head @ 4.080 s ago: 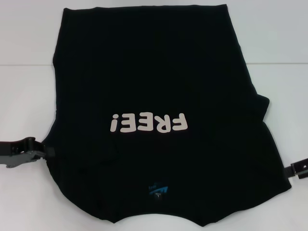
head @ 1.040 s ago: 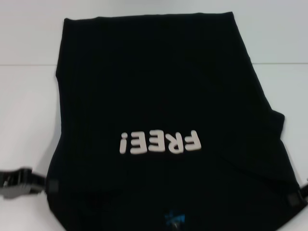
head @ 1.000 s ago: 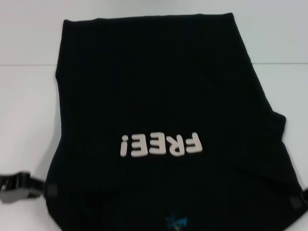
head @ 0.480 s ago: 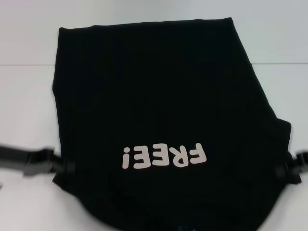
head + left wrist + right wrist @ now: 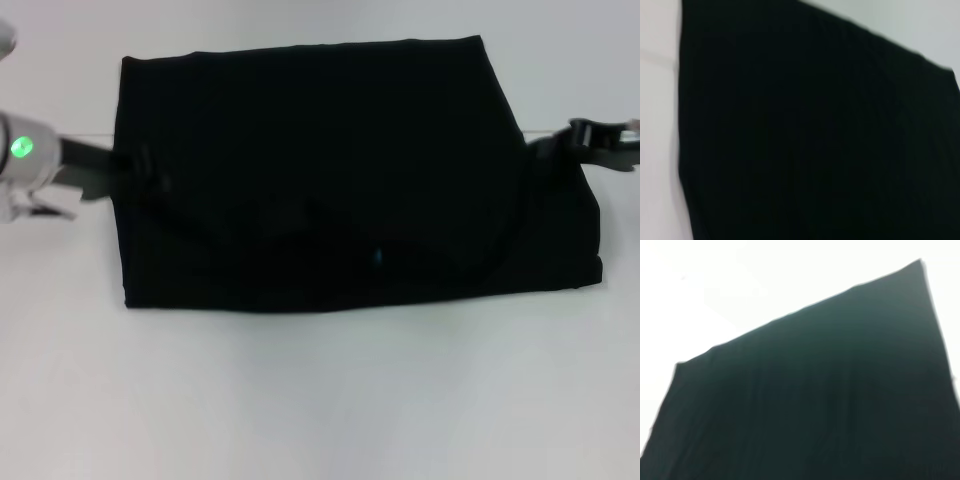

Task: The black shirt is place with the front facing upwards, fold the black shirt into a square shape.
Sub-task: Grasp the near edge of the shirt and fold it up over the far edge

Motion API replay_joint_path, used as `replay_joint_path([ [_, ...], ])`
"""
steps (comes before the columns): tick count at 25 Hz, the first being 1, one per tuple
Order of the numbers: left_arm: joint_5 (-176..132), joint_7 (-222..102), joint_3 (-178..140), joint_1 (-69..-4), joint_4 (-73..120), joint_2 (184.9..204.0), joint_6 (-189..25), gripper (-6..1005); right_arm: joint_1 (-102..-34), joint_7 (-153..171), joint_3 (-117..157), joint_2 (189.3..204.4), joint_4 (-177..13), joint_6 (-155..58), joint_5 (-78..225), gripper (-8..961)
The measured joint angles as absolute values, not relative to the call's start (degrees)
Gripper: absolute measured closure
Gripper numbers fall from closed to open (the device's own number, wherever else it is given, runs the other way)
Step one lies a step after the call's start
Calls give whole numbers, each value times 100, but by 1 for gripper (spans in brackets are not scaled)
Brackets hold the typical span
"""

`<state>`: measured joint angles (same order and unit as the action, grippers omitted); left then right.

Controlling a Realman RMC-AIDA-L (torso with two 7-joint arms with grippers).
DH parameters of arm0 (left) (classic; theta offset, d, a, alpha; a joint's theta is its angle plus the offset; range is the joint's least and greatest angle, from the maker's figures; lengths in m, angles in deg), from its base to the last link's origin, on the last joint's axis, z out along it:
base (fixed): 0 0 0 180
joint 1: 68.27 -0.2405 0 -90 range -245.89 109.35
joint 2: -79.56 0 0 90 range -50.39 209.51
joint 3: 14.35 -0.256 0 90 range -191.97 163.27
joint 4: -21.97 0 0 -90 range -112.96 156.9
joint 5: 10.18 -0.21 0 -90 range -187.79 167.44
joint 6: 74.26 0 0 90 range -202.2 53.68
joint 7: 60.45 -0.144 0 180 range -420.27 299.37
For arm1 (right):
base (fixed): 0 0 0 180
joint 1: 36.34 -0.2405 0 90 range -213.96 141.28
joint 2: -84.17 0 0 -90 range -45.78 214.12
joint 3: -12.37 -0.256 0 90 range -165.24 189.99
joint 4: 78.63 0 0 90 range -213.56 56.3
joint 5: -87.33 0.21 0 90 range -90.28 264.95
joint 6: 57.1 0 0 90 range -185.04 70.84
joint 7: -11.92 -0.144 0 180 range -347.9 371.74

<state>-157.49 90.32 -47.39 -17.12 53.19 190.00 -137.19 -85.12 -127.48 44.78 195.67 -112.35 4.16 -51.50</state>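
**Black shirt doubled over, both grippers at its far side edges**

From the head camera I see the large black cotton shirt [image 5: 320, 170] partly lifted off the white desk [image 5: 320, 400], filling the middle and far part of the view. It reads as a wide rectangle, near edge straight, with a folded layer on top; the far-right part slopes out to a wider lower layer at the right. No front lettering shows on the upper face, only a tiny blue speck [image 5: 377, 258] near the middle of the near half.

My left gripper [image 5: 135, 170] sits at the shirt's left edge, toward the far side, its dark fingers overlapping the cloth. The silver arm body with a green light [image 5: 20, 148] is just left of it. Those fingers are pinching cloth.

My right gripper [image 5: 560, 145] is at the shirt's right edge, far side, touching the fabric. Same here: fingers pinching cloth.

Left wrist view: almost all black fabric [image 5: 815, 130], a strip of desk along one side. Right wrist view: a slanted black fabric sheet [image 5: 815, 400] against pale desk, own fingers not visible.
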Motion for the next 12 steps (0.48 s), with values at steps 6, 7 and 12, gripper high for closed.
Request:
replay_joint_path([
  [6,-15819,9487,-5402,-1555,5057,19307,-11979,913,-8896,-12720,5336,19814,-10442,-1642,-5166,903],
  [7,-15819,9496,-5421,-1554,5043,19322,-11918,912,-8936,-12720,5470,19863,-10363,-1904,-5162,903],
  [12,-15815,9518,-5469,-1527,5023,19369,-11563,910,-9005,-12712,5610,20121,-10385,-2697,-5123,904],
])
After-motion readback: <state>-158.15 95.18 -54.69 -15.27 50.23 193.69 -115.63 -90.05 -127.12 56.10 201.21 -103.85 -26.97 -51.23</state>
